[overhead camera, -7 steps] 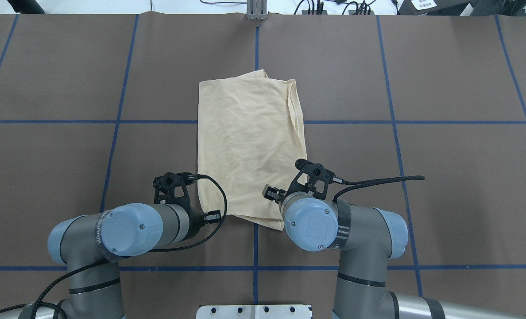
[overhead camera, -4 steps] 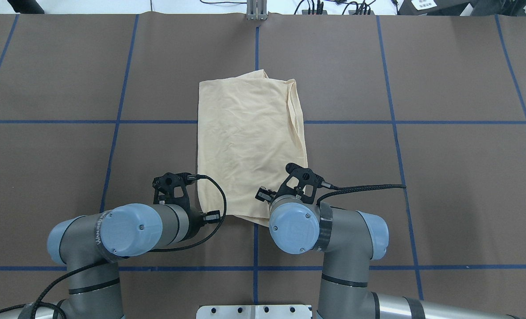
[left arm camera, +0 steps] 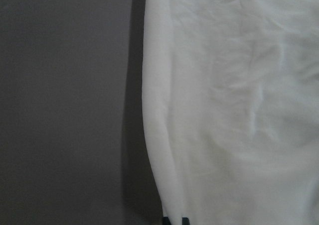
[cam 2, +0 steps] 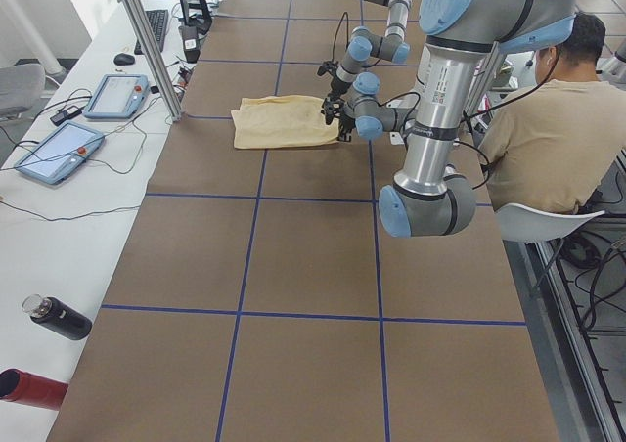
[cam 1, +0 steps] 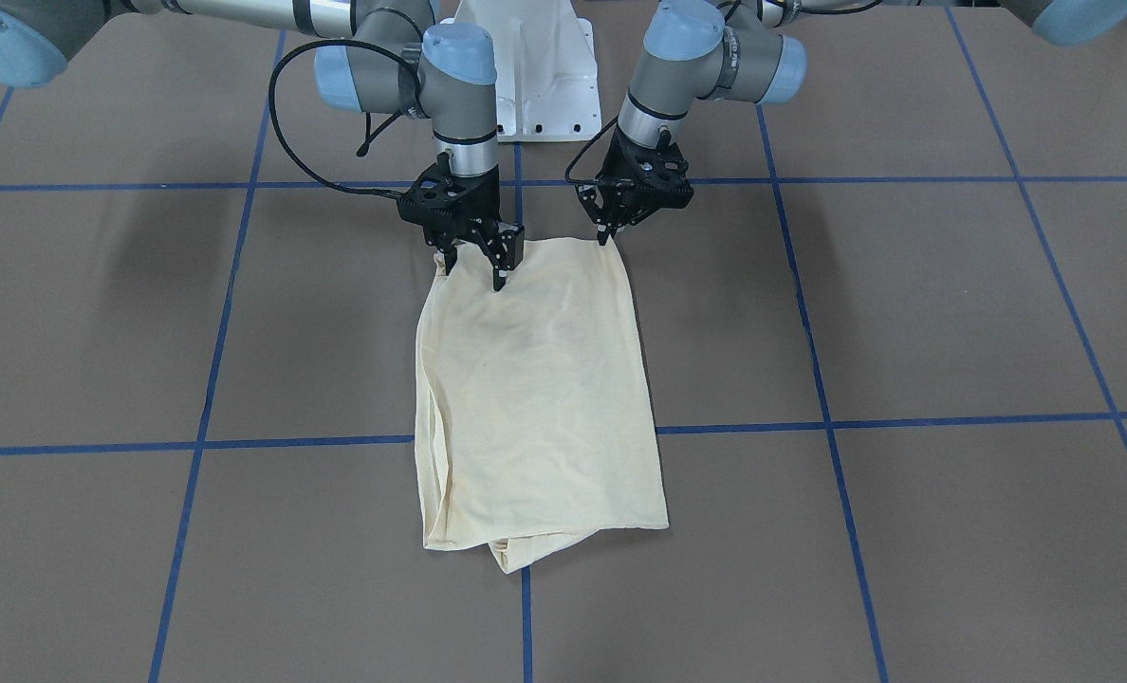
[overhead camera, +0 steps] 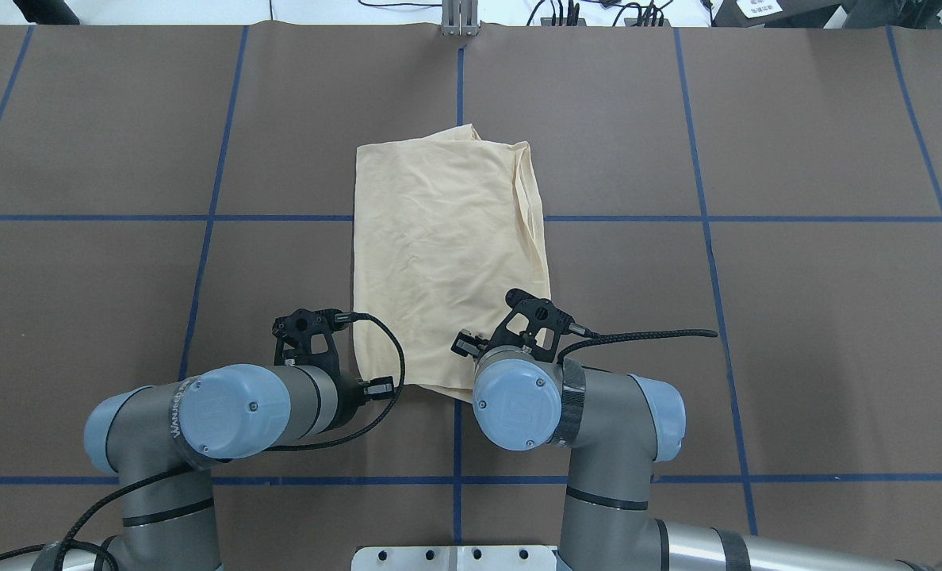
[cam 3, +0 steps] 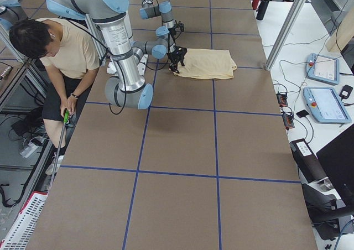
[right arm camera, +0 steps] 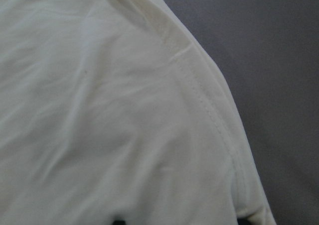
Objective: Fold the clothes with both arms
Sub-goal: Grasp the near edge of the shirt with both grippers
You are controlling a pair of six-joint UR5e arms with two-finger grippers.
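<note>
Shirt: the pale yellow T-shirt (overhead camera: 447, 254) lies flat on the brown table (overhead camera: 756, 317), already folded into a long strip. Its short ends point toward the robot and away from it.
Left gripper: the left gripper (cam 1: 609, 232) stands at the robot-side corner of the T-shirt, on the robot's left. Its fingers seem pinched together on that corner.
Right gripper: the right gripper (cam 1: 475, 273) stands over the other robot-side corner of the T-shirt. Its fingers are spread apart and point down at the cloth, with nothing between them yet.
Reason for the placing: I judge that the two corners of one short end are taken so that both arms can carry this end over the far end of the T-shirt and halve the strip.
Reason for the pose: both wrists point steeply down at a slight tilt, which probably lets the fingertips pick up the thin layers.
Next need: the right fingers must close on all layers at their corner.
Print: no print or neck tag shows on the T-shirt, only plain wrinkled cloth and a stitched seam.
Writing: a tape label (overhead camera: 179, 412) on the left arm (overhead camera: 233, 408) beside the T-shirt begins with "WAN"; I cannot read the rest.
</note>
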